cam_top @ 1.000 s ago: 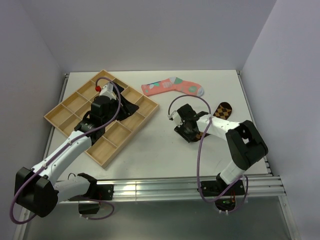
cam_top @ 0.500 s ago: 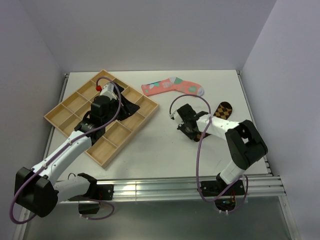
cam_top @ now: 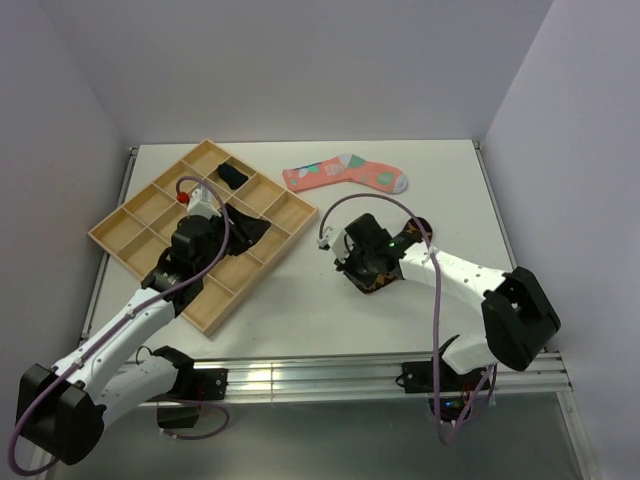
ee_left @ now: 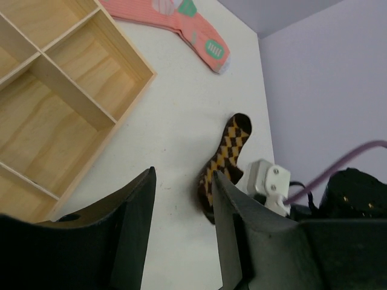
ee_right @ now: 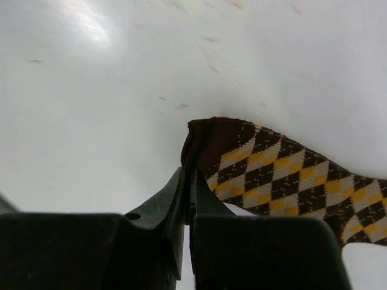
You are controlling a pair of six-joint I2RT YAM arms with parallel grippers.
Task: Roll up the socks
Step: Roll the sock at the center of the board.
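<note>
My right gripper [ee_right: 189, 175] is shut on the dark cuff edge of the brown-and-orange diamond sock [ee_right: 284, 175], with that end lifted off the white table. In the top view that gripper [cam_top: 362, 264] sits at mid table. The same sock [ee_left: 227, 156] shows in the left wrist view. The pink sock [cam_top: 345, 173] lies flat near the back. A dark navy sock [cam_top: 232, 176] sits in a back compartment of the wooden tray [cam_top: 130, 225]. My left gripper [cam_top: 256, 230] hangs open over the tray's right side with nothing between its fingers [ee_left: 136, 211].
The tray [ee_left: 115, 118] has several compartments and lies turned at an angle on the left half of the table. Walls close in the back and the right side. A metal rail runs along the near edge [cam_top: 380, 370].
My right gripper has shut on the brown sock's cuff and pulled it left and nearer. The left arm has drawn back, uncovering the navy sock in the tray.
</note>
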